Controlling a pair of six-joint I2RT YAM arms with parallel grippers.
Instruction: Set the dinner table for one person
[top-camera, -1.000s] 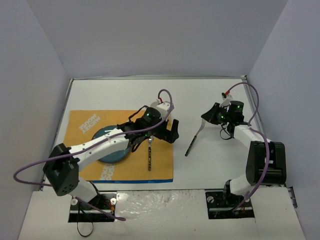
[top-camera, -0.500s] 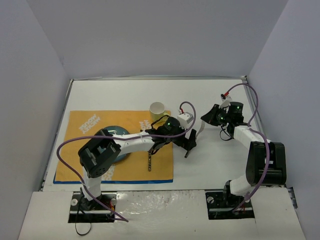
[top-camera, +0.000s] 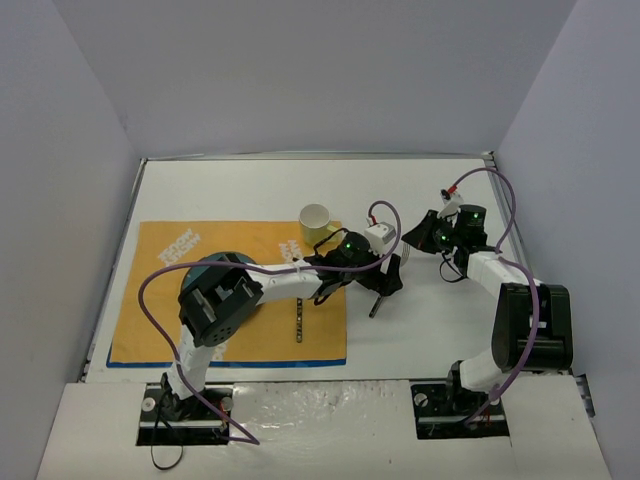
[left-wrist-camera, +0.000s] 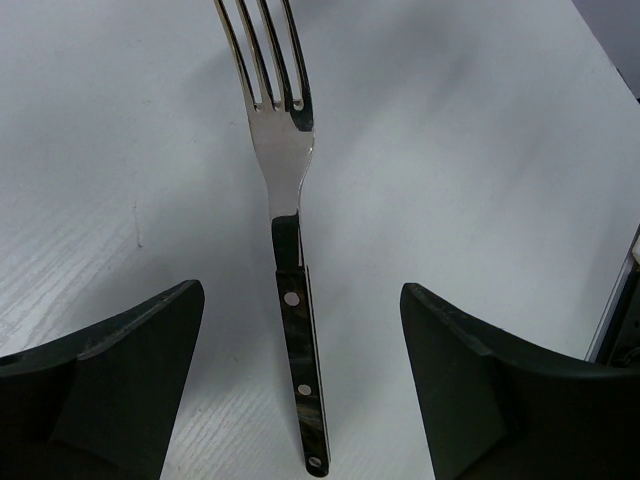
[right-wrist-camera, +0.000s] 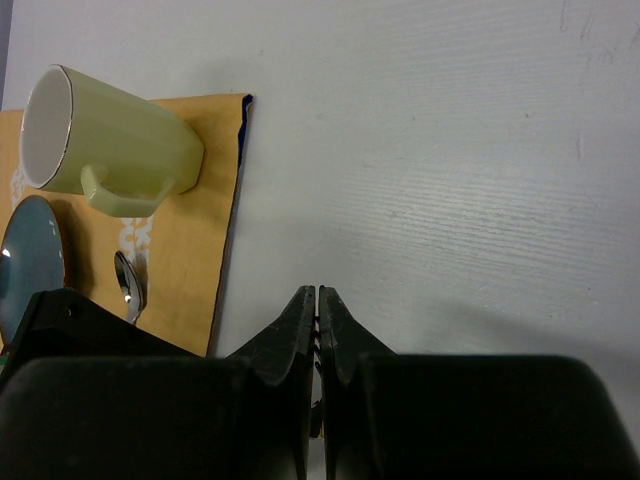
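Observation:
A fork with a dark riveted handle (left-wrist-camera: 290, 250) lies on the white dinner table (top-camera: 430, 330), just right of the placemat, and also shows in the top view (top-camera: 376, 305). My left gripper (top-camera: 388, 278) hangs open over it. In the left wrist view the gripper (left-wrist-camera: 300, 295) has a finger on each side of the handle, neither touching it. My right gripper (top-camera: 418, 236) is shut and empty, a little above the table right of the fork's tines. Its closed fingertips show in the right wrist view (right-wrist-camera: 317, 300).
An orange placemat (top-camera: 150, 260) holds a blue plate (top-camera: 205, 270), partly under my left arm. A spoon (top-camera: 298, 322) lies right of the plate. A pale yellow mug (top-camera: 315, 219) stands at the placemat's far right corner. The mug also shows in the right wrist view (right-wrist-camera: 110, 140).
My left arm has swung right from above the placemat to over the fork, uncovering the mug. The fork, the spoon and the right gripper have stayed where they were.

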